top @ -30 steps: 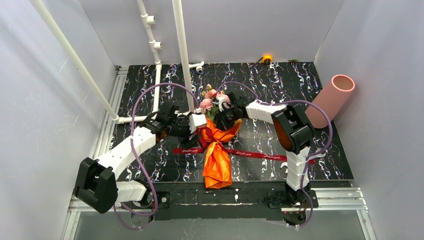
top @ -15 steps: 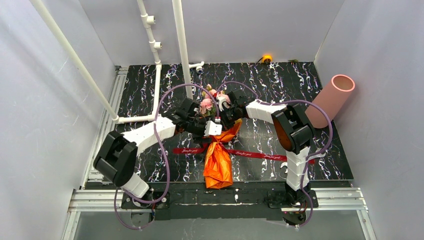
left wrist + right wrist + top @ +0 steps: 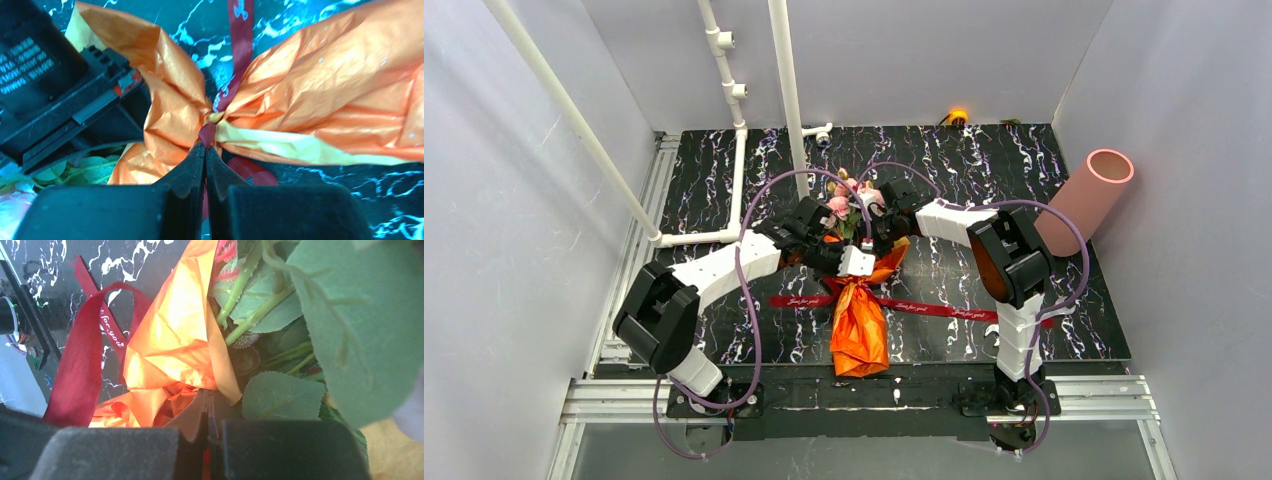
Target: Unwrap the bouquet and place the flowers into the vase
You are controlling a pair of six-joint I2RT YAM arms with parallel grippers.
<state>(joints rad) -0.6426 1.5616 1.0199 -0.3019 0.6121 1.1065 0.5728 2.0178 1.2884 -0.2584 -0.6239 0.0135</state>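
in the left wrist view the left gripper (image 3: 205,150) meets at the knot of the bouquet (image 3: 215,125), and only a dark red sliver of the ribbon (image 3: 240,40) shows between its tips. the wrapping (image 3: 340,85) runs off the right edge. in the right wrist view the right gripper (image 3: 206,400) is pressed together under a paper fold that hides what it pinches, and the leaves (image 3: 345,315) blur and are cut by the top and right edges. from above, both grippers' tips are near the bouquet's neck, below the flowers (image 3: 842,205). the ribbon's print reads "Just for you". the vase (image 3: 1084,200), well right of the bouquet, has its foot behind the right arm (image 3: 1009,255).
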